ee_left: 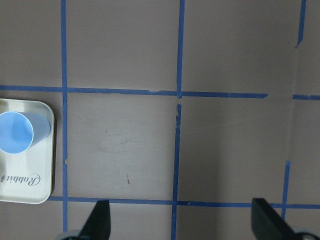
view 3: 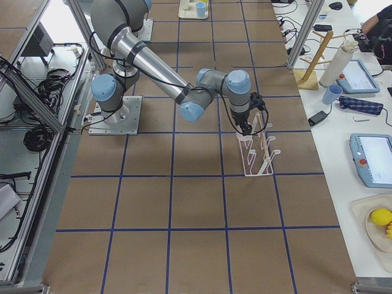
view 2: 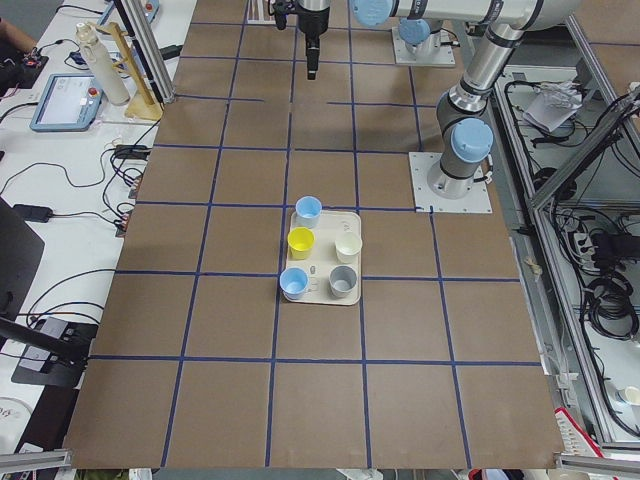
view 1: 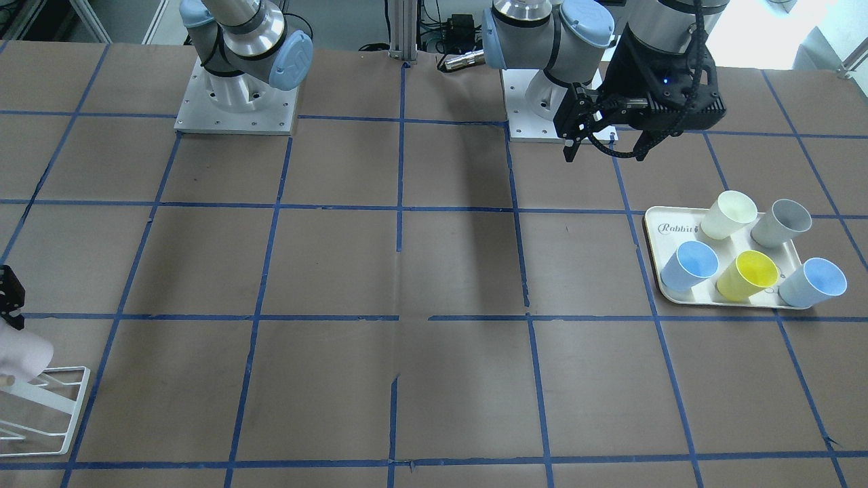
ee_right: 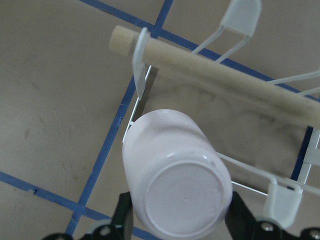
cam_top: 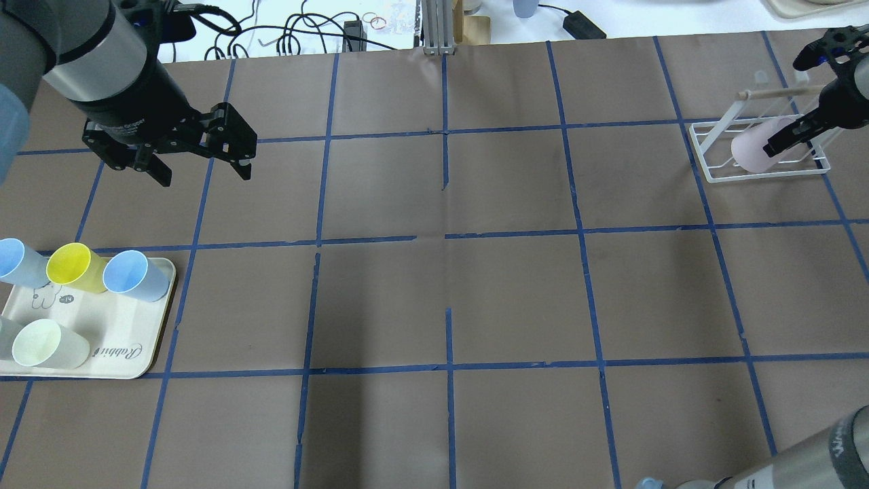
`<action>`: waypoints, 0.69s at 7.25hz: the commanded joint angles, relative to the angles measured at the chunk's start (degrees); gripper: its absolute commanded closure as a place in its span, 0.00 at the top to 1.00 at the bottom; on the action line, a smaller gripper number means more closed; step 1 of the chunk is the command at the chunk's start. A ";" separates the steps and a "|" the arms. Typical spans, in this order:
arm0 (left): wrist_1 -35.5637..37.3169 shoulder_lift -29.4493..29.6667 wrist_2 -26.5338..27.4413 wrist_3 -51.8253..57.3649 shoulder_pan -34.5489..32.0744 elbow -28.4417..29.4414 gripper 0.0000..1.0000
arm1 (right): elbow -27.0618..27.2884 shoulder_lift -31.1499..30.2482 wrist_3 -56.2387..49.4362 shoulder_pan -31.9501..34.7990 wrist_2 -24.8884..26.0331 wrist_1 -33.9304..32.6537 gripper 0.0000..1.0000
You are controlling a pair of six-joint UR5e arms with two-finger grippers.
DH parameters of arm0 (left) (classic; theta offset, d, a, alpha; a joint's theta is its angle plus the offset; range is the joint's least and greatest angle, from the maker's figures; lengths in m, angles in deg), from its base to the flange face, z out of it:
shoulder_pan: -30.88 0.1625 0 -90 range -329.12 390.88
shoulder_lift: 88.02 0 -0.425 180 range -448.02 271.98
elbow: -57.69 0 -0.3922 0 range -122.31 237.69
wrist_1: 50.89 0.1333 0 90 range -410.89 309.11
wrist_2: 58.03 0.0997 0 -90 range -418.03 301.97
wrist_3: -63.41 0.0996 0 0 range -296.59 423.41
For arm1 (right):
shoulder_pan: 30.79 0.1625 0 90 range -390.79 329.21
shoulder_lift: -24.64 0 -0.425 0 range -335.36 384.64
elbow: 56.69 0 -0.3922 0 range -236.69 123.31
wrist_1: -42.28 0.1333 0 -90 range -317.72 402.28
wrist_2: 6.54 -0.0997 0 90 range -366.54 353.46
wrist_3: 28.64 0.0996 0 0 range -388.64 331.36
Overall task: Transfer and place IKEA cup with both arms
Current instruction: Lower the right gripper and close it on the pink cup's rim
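The pale pink IKEA cup [ee_right: 175, 185] hangs tilted, base up, on a peg of the white wire rack [cam_top: 719, 173] at the far right of the overhead view. It also shows in the overhead view [cam_top: 750, 151] and at the front-facing view's left edge [view 1: 20, 356]. My right gripper [cam_top: 774, 146] is at the rack, its fingers [ee_right: 125, 212] against both sides of the cup's base. My left gripper [cam_top: 205, 178] hangs open and empty above the table, beyond the tray. Its fingers [ee_left: 100, 220] stand wide apart.
A cream tray [view 1: 668, 227] on my left holds a cream-white cup [view 1: 729, 213], a grey cup [view 1: 780, 222], a yellow cup [view 1: 746, 274] and two light blue cups [view 1: 688, 264]. The rack has a wooden dowel [ee_right: 225, 80] across its top. Blue tape lines grid the brown table.
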 commanded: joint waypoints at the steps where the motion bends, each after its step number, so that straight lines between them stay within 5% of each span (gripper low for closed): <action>1: 0.00 0.02 0.00 0.00 0.00 0.23 1.00 | -0.09 -0.11 -0.09 0.00 0.43 0.34 0.00; 5: 0.00 0.11 -0.09 -0.09 0.00 0.32 1.00 | -0.61 -4.67 0.00 0.00 1.04 5.24 0.00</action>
